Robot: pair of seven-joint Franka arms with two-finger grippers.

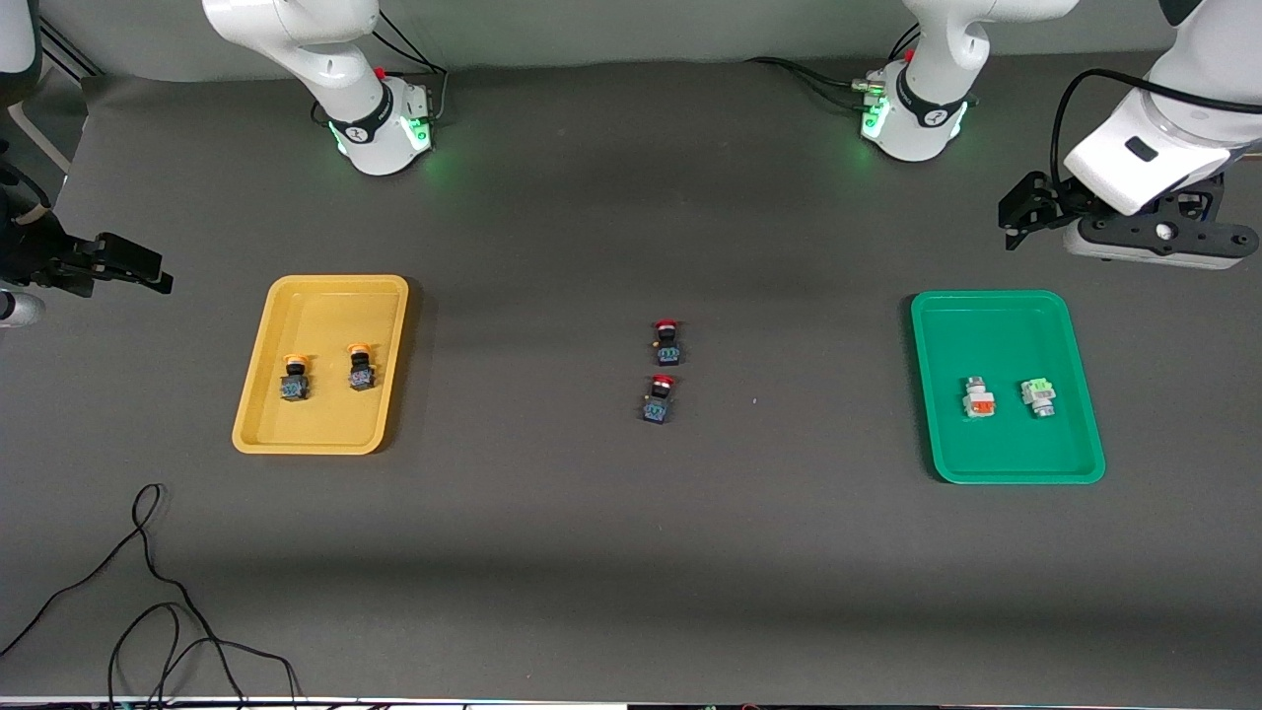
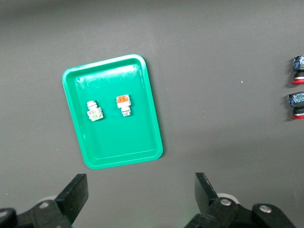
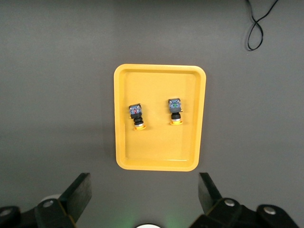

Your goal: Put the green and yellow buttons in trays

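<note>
Two yellow-capped buttons (image 1: 294, 379) (image 1: 361, 367) lie in the yellow tray (image 1: 325, 316) toward the right arm's end. They also show in the right wrist view (image 3: 137, 117) (image 3: 175, 111) in that tray (image 3: 159, 147). A white button with an orange part (image 1: 978, 397) and one with a green part (image 1: 1038, 396) lie in the green tray (image 1: 986, 335). Both show in the left wrist view (image 2: 124, 104) (image 2: 93, 110) in that tray (image 2: 123, 133). My left gripper (image 1: 1020, 212) (image 2: 141, 192) is open and empty, high over the table beside the green tray. My right gripper (image 1: 148, 268) (image 3: 145, 192) is open and empty, high beside the yellow tray.
Two red-capped black-blue switches (image 1: 667, 342) (image 1: 660, 398) lie mid-table between the trays, and show in the left wrist view (image 2: 298, 70) (image 2: 296, 105). A black cable (image 1: 148, 592) loops on the table near the front camera at the right arm's end.
</note>
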